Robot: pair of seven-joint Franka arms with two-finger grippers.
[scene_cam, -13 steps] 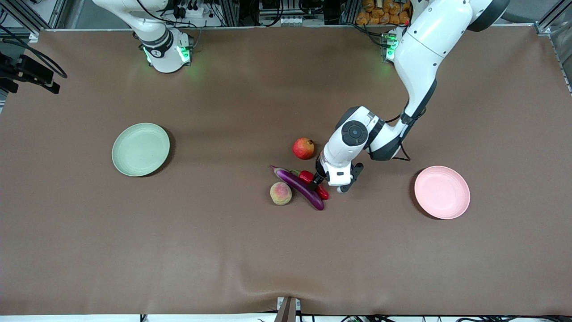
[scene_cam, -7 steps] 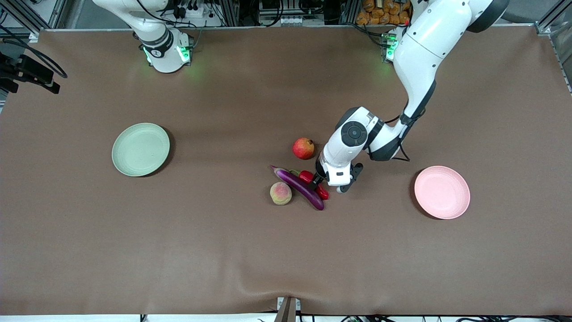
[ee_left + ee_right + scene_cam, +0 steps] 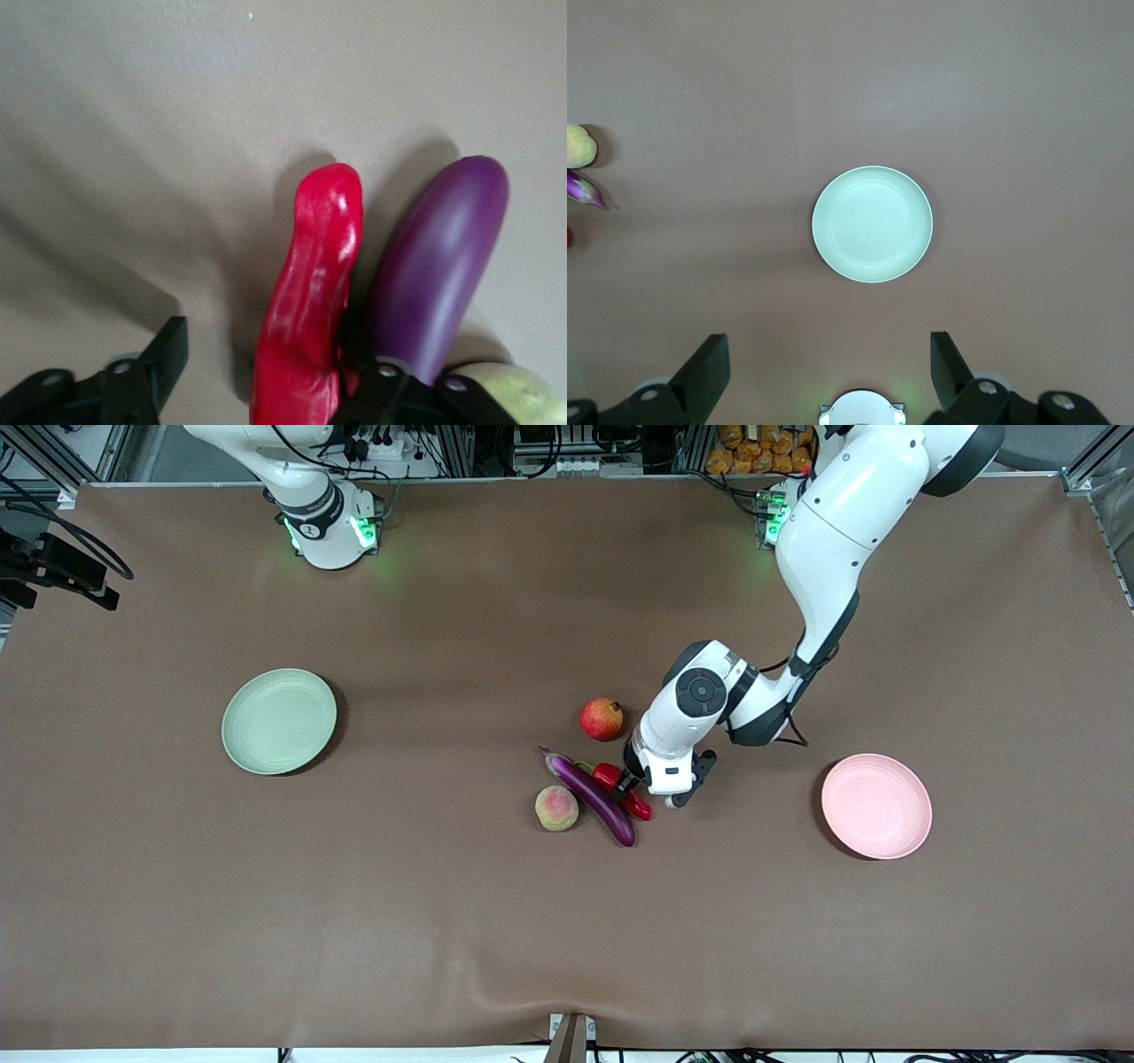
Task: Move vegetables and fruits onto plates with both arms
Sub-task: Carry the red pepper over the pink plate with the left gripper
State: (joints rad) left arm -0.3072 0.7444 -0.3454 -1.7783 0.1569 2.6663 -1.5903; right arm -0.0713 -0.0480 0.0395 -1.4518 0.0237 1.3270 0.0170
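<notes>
The red chili pepper [image 3: 608,777] lies at the table's middle, tight against the purple eggplant [image 3: 592,794]. My left gripper [image 3: 625,784] is down over the pepper [image 3: 310,301] and straddles it. It is open: one finger [image 3: 370,390] is wedged between pepper and eggplant [image 3: 438,266], while the other finger [image 3: 168,350] stands off with a gap. The peach [image 3: 556,808] rests beside the eggplant, nearer the camera. The pomegranate [image 3: 601,718] sits farther back. My right gripper [image 3: 828,372] hangs open and high above the pale green plate [image 3: 872,224], holding nothing.
The green plate [image 3: 279,720] lies toward the right arm's end of the table and the pink plate [image 3: 876,806] toward the left arm's end. Bare brown table surrounds the pile. The right arm's lit base [image 3: 332,531] stands at the back edge.
The left gripper's fingers have drawn closer together around the chili pepper. The eggplant has been nudged slightly toward the peach. The right arm has stayed still.
</notes>
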